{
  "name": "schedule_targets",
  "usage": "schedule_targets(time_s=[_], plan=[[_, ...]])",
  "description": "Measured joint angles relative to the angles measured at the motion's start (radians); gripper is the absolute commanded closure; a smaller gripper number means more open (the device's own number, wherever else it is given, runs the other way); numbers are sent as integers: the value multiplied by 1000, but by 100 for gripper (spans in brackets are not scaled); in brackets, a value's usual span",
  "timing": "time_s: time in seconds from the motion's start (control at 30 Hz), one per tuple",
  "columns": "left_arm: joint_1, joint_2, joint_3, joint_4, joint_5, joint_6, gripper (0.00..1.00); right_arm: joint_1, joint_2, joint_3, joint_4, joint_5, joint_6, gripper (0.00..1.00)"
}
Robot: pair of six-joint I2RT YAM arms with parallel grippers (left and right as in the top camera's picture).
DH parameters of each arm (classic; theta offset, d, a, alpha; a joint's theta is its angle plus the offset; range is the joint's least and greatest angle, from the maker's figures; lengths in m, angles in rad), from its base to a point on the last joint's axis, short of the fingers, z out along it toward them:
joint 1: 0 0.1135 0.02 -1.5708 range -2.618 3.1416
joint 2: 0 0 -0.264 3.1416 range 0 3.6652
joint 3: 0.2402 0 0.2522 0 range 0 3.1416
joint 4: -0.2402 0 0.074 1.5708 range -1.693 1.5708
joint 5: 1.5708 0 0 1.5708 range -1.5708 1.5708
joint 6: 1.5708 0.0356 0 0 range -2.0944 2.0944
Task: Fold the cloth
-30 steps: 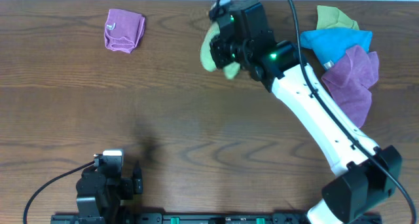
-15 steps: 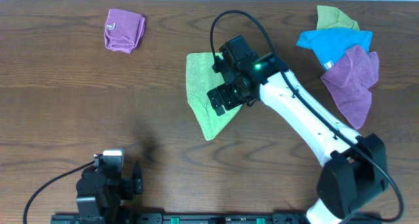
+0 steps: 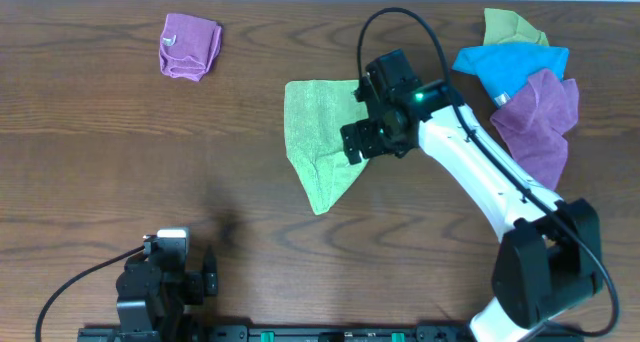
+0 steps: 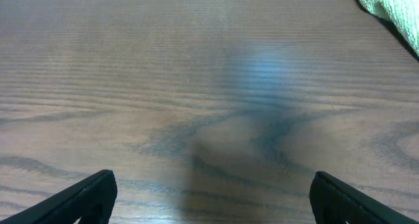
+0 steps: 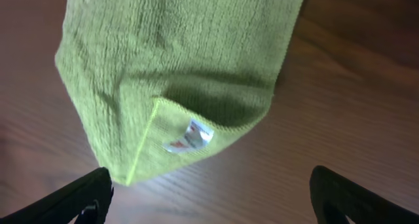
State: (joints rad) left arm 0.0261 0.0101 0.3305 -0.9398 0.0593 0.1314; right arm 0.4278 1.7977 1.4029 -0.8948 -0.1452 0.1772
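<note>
The green cloth lies on the wooden table, wide at its far edge and tapering to a point at the near end. In the right wrist view the cloth shows a turned-over corner with a small white label. My right gripper hovers at the cloth's right edge, open; nothing sits between its fingers. The right gripper frames bare wood just off the cloth's corner. My left gripper rests near the table's front left, open over bare wood. A green cloth tip shows at that view's top right.
A folded purple cloth lies at the far left. At the far right sits a pile: an olive cloth, a blue cloth and a purple cloth, close beside the right arm.
The right gripper carried the bunched green cloth down, let it go and opened; the cloth now lies spread on the table. The gripper then drew slightly right. The left arm stayed still.
</note>
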Motion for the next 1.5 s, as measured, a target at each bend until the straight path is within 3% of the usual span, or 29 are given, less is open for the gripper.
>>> schedule_targets(time_s=[0.13, 0.37, 0.63, 1.2, 1.37, 1.5], plan=[[0, 0, -4, 7, 5, 0, 5, 4, 0, -18, 33, -43, 52, 6], [0, 0, -5, 9, 9, 0, 5, 6, 18, -18, 34, -81, 209, 15], [0, 0, -5, 9, 12, 0, 5, 8, 84, -18, 27, -105, 351, 16], [0, 0, -5, 9, 12, 0, 5, 10, 196, -19, 111, -117, 421, 20], [0, 0, -5, 9, 12, 0, 5, 10, 197, -19, 135, -117, 423, 38], [0, 0, -5, 9, 12, 0, 5, 10, 197, -19, 145, -116, 429, 60]])
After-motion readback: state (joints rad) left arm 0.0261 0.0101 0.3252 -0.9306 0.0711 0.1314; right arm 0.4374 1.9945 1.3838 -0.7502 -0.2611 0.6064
